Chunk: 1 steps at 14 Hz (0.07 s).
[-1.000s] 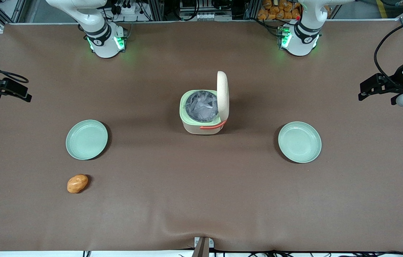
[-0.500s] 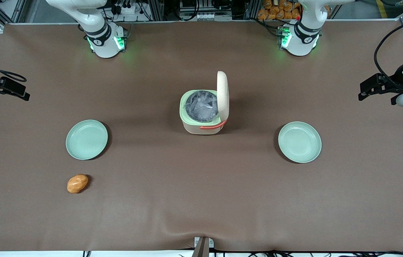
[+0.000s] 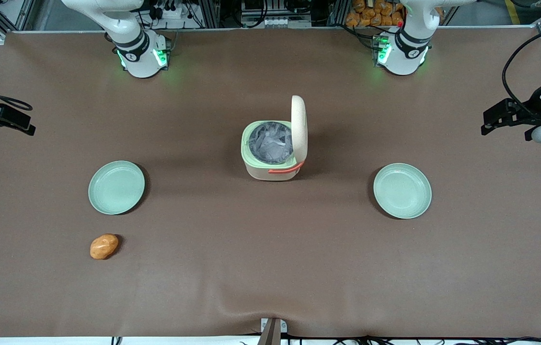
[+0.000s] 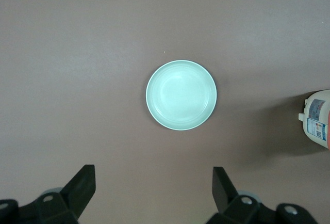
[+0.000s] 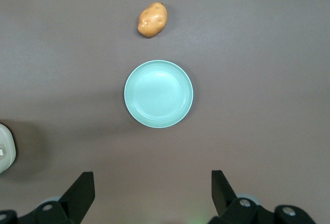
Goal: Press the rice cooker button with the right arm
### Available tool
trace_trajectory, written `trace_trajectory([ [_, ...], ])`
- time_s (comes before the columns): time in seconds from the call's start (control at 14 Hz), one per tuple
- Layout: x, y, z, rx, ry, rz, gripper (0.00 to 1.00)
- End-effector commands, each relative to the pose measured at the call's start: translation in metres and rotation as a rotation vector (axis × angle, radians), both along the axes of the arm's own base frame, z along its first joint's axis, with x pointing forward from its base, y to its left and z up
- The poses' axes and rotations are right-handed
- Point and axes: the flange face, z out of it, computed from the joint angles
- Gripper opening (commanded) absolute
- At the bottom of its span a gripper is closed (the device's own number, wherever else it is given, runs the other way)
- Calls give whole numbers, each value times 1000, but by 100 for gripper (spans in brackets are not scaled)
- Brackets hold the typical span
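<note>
Hand (image 5: 149, 195) farther toward table's edge

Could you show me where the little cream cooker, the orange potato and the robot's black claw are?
Small cream rice cooker (image 3: 270, 170), front view, on its front wall.
Orange-brown potato (image 5: 152, 19), right wrist view, its middle.
Black two-finger gripper (image 5: 152, 190), right wrist view, midway between its open fingertips, above the table.

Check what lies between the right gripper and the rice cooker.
Only bare brown table shows in the front view between the open gripper, at the working arm's end, and the rice cooker.

A robotics lab: brown-matted table (image 3: 270, 268), aluminium framing (image 3: 212, 12), cabling, two bolted white arm bases (image 3: 141, 55).
</note>
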Motion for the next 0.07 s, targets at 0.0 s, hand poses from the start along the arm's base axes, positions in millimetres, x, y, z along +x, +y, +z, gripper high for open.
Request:
trace_trajectory([
  [0.0, -7, -1, 1, -24, 2, 1, 100],
])
